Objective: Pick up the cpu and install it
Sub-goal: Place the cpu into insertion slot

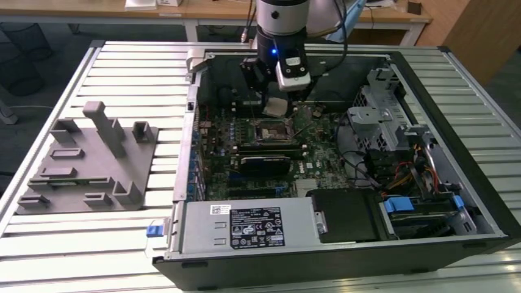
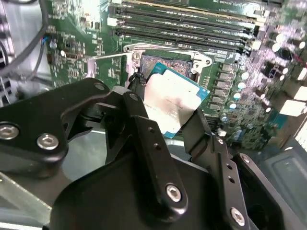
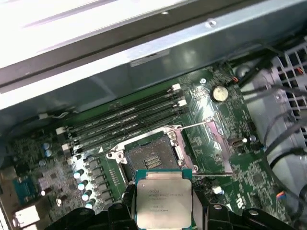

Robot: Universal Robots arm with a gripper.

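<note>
— Where's the cpu point(image 3: 164, 196) right now?
— Pinched in the tool point(image 2: 165, 103). The two black fingers point(image 2: 146, 134) press on opposite edges of it. Its silver top faces up, with a green rim showing round it.
— Is it in the socket point(image 3: 151, 158)?
— No. In the first wrist view the socket's bed of contacts lies bare. Its metal frame is open and the thin lever point(image 3: 201, 124) is laid off to one side. The chip hangs just beside the socket, and as far as I can see it's clear of the board. In the second wrist view it looks a little tilted.
— And from across the room?
— In the exterior view the arm point(image 1: 281, 18) reaches down into the open computer case point(image 1: 326, 268), which lies on its side on the slatted table point(image 1: 82, 256). The tool is over the motherboard point(image 1: 326, 131) with the chip at its tip. It's next to the socket, which has memory slots point(image 1: 265, 146) on both sides.
— Anything else on the table?
— A grey block point(image 1: 89, 159) with upright posts. It sits to the exterior view's left of the case, well apart from the arm.
</note>
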